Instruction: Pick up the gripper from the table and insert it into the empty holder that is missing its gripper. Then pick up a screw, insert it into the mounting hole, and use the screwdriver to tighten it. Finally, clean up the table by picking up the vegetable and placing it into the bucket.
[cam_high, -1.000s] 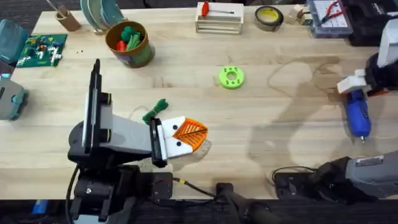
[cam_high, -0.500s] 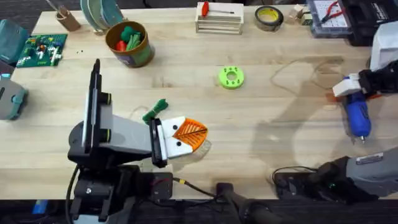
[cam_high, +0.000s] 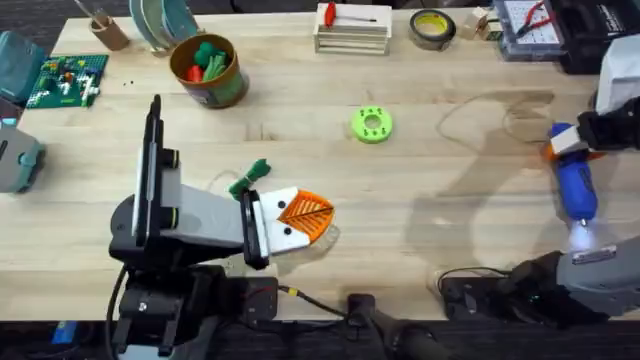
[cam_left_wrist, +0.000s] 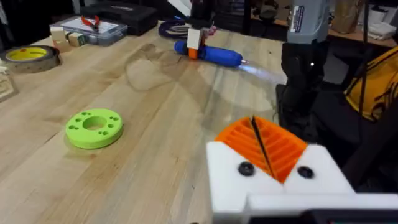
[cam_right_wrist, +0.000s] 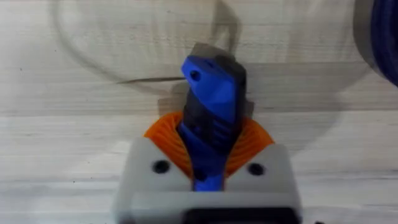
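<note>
A: Overhead first. Right gripper (cam_high: 572, 150) is at the far right edge, clamped on the screwdriver (cam_high: 576, 186), bit pointing toward the near edge with a lit spot at the tip. Left gripper (cam_high: 300, 218) rests low near the front, orange pads together, nothing between them. Vegetable (cam_high: 250, 178) lies just beside it; bucket (cam_high: 208, 70) sits far left (already has toy pieces in it).

B: Left wrist?

A: Pads (cam_left_wrist: 264, 144) pressed shut on nothing. Screwdriver (cam_left_wrist: 211, 55) far off, lit at the tip. Green ring (cam_left_wrist: 94, 127) to the left.

B: Right wrist?

A: Fingers (cam_right_wrist: 180, 146) squeeze the blue screwdriver (cam_right_wrist: 211, 118) body over the table.

B: Step?

A: Moving the screwdriver, I'd say. Can't spot a screw or an empty holder. Next: carry it to the far right back corner and set it down.
</note>
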